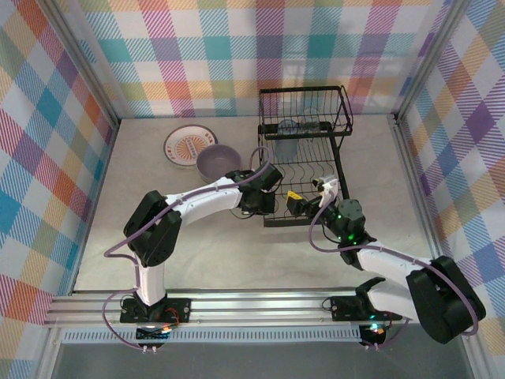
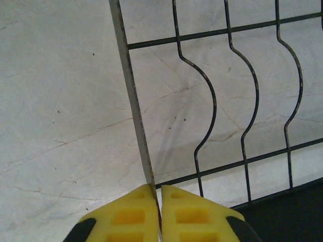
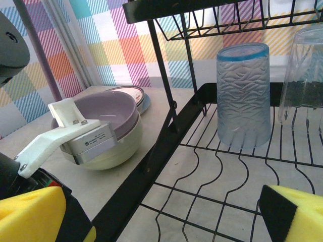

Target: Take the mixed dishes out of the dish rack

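**Nearest, left:** left gripper, yellow pads closed tight on the thin side rail of the dish rack, low on its left edge by the near corner.

**Nearest, right:** right gripper, jaws spread wide and holding nothing, hanging at the rack's near edge over the wavy wires of the lower tray.

**Dish rack:** black wire, two tiers, standing on the pale table towards the back wall.

**On the lower tray, far end:** glass tumbler, bluish and ribbed, standing on the wires. A second clear glass is just beside it on the right.

**On the table, left of the rack:** lavender bowl nested inside the pale green bowl.

**Behind the bowls:** sunburst plate, flat on the table. The bluish rim under it is possibly another plate.
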Controlling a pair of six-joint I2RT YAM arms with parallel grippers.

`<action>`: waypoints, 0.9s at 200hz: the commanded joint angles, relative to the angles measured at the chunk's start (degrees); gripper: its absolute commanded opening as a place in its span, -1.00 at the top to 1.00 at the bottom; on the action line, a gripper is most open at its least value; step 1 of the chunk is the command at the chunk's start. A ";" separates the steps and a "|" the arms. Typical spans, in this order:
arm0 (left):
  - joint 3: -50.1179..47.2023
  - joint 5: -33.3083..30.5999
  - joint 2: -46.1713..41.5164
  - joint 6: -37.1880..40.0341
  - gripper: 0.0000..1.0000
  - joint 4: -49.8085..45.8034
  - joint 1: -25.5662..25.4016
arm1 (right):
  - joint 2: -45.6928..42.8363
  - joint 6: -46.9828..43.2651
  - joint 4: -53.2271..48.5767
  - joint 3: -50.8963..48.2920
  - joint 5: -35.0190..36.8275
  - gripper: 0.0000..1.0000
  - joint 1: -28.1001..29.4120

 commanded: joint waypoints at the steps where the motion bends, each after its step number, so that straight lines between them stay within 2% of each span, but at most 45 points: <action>1: -1.59 2.69 -1.73 0.58 1.00 0.69 -0.68 | 1.69 -0.84 5.00 2.19 -0.93 -0.98 0.22; 31: -2.29 3.77 -1.79 0.18 1.00 0.96 -0.68 | 4.94 -0.67 7.84 2.75 -1.65 -0.97 0.22; 68: -2.69 4.16 -2.74 1.03 1.00 0.00 -0.83 | 9.99 -0.84 17.59 0.75 -1.15 -0.98 0.22; 180: -6.31 5.20 -4.93 1.85 1.00 -0.18 -2.71 | 20.62 -1.71 25.17 2.17 -0.99 -0.98 0.27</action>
